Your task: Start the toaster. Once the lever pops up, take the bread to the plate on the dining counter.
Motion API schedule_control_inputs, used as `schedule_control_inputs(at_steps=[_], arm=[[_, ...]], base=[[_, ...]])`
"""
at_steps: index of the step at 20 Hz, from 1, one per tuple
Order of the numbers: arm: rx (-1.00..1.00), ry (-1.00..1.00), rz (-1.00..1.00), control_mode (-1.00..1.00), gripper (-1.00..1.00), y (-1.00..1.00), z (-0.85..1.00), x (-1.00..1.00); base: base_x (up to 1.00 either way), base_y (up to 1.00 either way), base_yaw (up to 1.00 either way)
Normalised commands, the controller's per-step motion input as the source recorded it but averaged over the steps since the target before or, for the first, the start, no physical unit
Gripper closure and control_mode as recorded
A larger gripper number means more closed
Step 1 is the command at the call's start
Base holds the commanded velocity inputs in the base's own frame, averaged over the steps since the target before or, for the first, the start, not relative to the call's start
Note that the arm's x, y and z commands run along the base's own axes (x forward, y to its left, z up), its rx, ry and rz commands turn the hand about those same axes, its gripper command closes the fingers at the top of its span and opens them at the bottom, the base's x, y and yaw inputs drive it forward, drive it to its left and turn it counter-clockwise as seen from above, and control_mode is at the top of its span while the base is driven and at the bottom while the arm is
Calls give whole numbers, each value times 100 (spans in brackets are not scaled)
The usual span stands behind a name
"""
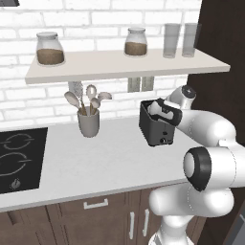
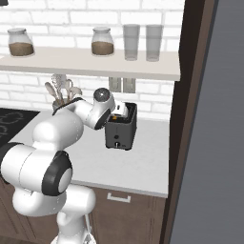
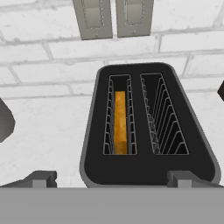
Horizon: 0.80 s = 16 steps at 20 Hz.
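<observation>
Now my gripper (image 3: 112,177) hovers spread, holding nothing, over the toaster (image 3: 148,127); I should straddle the bread (image 3: 120,121) squarely, then pinch.

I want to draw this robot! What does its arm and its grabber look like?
The arm is made of fat, smooth white tubes joined by dark grey-black rings, with round caps at the joints. The gripper has two small dark grey fingertips with blocky, squared ends.
</observation>
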Motion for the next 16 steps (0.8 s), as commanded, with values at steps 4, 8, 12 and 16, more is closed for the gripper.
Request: schedule_control_inputs(at_steps=[4,8,12,16], arm=[[0,0,0,-100,-100,0,0,0],[0,0,0,-100,-100,0,0,0],[0,0,0,-100,-100,0,0,0],[0,0,0,-100,-100,0,0,0]], base=[[0,0,0],[0,0,0],[0,0,0],[0,0,0]])
